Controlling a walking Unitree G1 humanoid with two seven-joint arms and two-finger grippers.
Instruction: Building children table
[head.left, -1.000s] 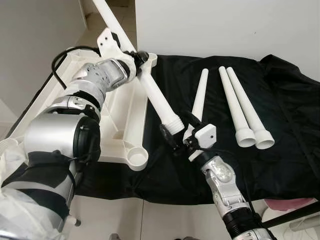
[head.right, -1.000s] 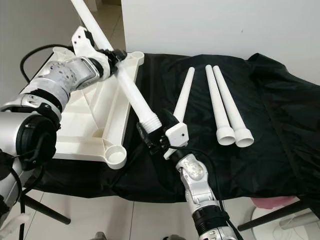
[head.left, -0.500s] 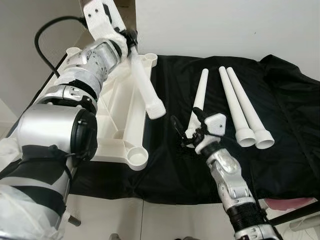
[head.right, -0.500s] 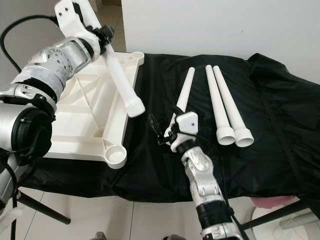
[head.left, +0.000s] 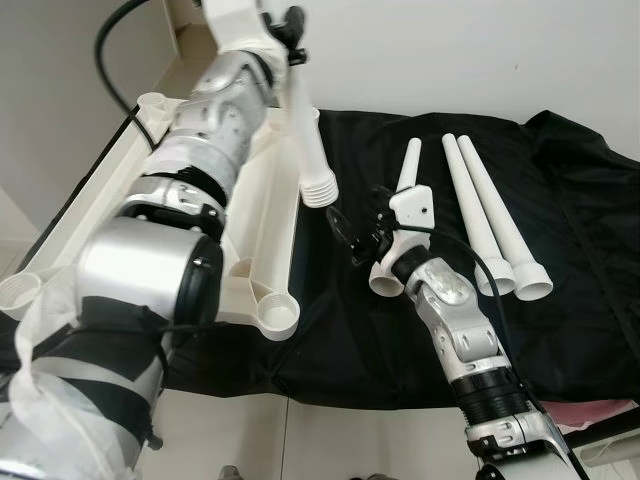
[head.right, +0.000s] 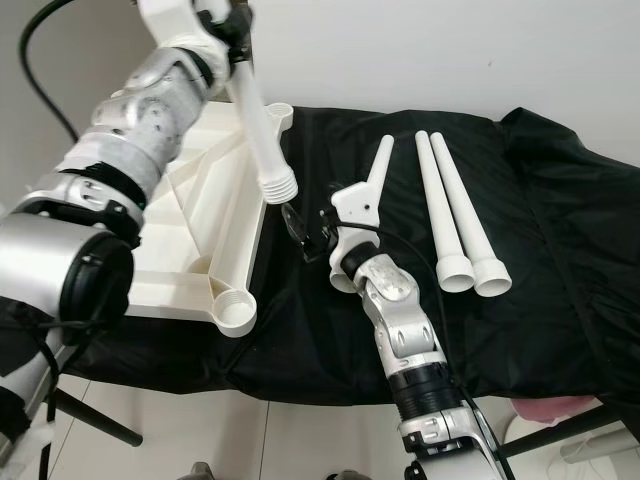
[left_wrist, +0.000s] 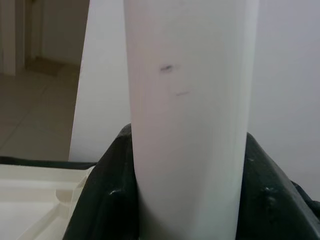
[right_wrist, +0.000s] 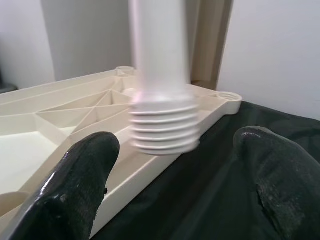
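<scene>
A plain white wall (head.left: 450, 50) rises behind the work surface, which is covered by a creased black cloth (head.left: 580, 250). Pale floor tiles (head.right: 300, 440) lie below its front edge. A beige-floored passage (left_wrist: 35, 100) opens beyond a white wall corner; lighting is even.

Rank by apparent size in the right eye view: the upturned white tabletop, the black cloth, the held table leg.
1. Black cloth, largest.
2. Upturned white plastic tabletop, partly hidden by the left arm.
3. White threaded table leg in the left gripper, smallest.
</scene>
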